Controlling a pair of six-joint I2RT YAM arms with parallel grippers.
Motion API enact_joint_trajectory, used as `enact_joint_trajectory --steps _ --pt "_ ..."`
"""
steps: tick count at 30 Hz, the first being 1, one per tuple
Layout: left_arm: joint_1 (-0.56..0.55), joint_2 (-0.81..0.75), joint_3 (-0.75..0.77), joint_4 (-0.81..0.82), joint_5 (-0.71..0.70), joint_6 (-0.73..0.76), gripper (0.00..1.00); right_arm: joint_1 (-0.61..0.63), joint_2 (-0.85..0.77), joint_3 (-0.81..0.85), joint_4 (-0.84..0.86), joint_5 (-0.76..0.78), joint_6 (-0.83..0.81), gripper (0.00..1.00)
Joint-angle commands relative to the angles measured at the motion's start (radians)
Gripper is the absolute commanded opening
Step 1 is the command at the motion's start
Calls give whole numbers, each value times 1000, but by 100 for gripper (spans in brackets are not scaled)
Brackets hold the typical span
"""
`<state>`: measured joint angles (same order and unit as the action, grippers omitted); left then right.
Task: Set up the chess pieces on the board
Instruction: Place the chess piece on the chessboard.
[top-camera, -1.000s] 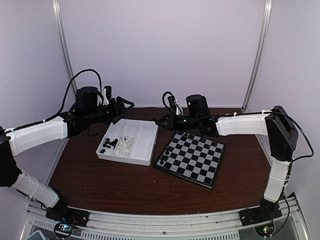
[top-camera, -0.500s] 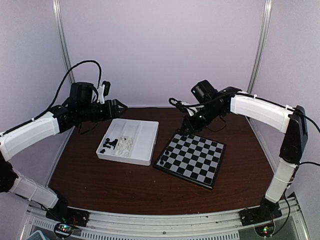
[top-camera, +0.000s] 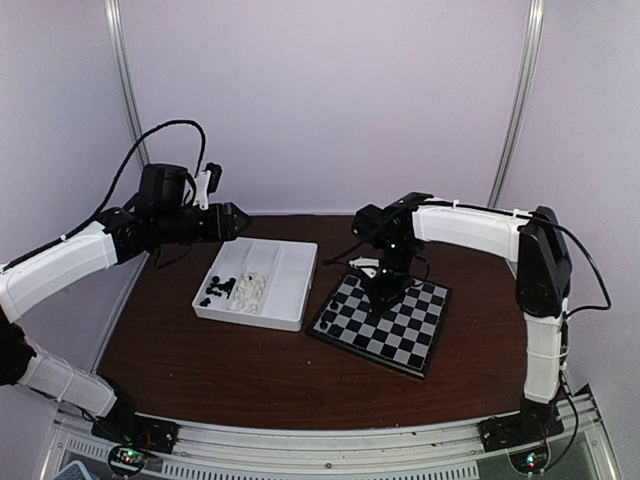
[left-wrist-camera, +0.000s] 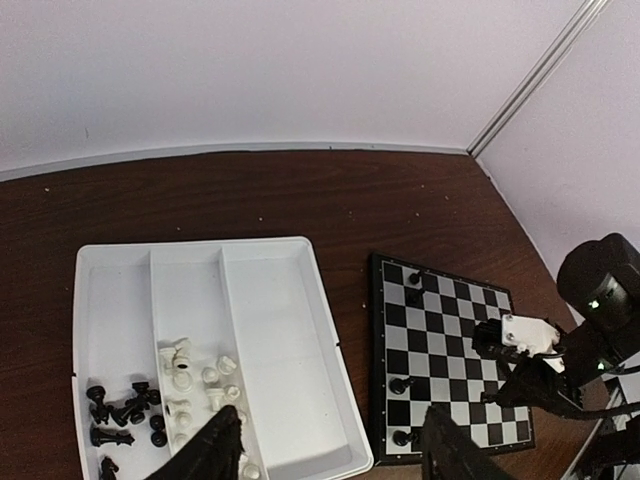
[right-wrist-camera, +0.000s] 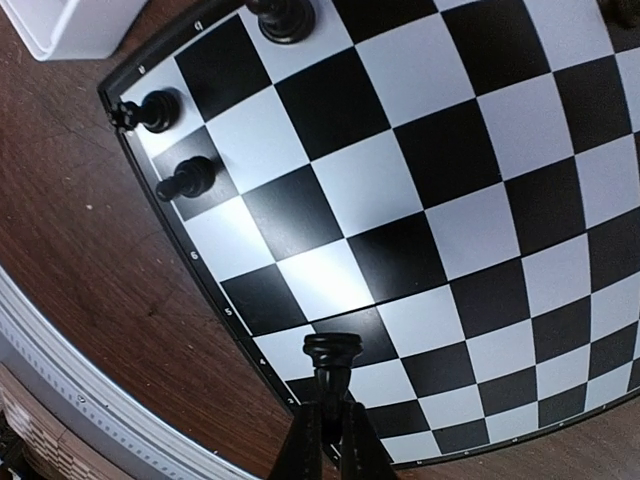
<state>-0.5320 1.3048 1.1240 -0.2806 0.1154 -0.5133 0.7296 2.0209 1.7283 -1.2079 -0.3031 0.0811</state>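
The board (top-camera: 400, 338) lies right of centre, its far part under my right arm. My right gripper (top-camera: 383, 292) hangs low over it, shut on a black chess piece (right-wrist-camera: 332, 358) that points down at the squares near the board's (right-wrist-camera: 420, 190) rim. Several other black pieces (right-wrist-camera: 187, 178) stand on the board. Loose white pieces (left-wrist-camera: 190, 375) and black pieces (left-wrist-camera: 125, 410) lie in the white tray (left-wrist-camera: 270, 340). My left gripper (top-camera: 232, 218) is raised behind the tray's (top-camera: 285, 268) far left corner, open and empty, its fingertips (left-wrist-camera: 215, 450) wide apart.
The tray sits directly left of the board (left-wrist-camera: 450, 330) with a narrow strip of brown table between them. White walls and metal posts close in the back and sides. My right gripper (left-wrist-camera: 530, 360) shows over the board in the left wrist view.
My right arm swung from behind the board to above it and came down with the black piece. My left arm lifted and drew back slightly to the left.
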Motion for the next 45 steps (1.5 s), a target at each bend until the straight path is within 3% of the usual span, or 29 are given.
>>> enact_joint_trajectory --steps 1,19,25,28,37,45 --pt "1 -28 31 -11 -26 33 61 20 44 50 -90 106 -4 0" --pt "1 -20 30 -20 -35 41 61 37 144 99 -126 193 -1 1" --pt "1 -21 29 -18 -37 41 61 39 125 80 -96 196 1 21" --pt "1 -21 30 -16 -35 39 61 39 96 59 -61 193 7 27" --pt "1 -15 33 -12 -27 38 61 39 -113 -172 220 135 40 38" --pt "2 0 39 -8 -6 38 61 33 -236 -354 340 114 109 36"
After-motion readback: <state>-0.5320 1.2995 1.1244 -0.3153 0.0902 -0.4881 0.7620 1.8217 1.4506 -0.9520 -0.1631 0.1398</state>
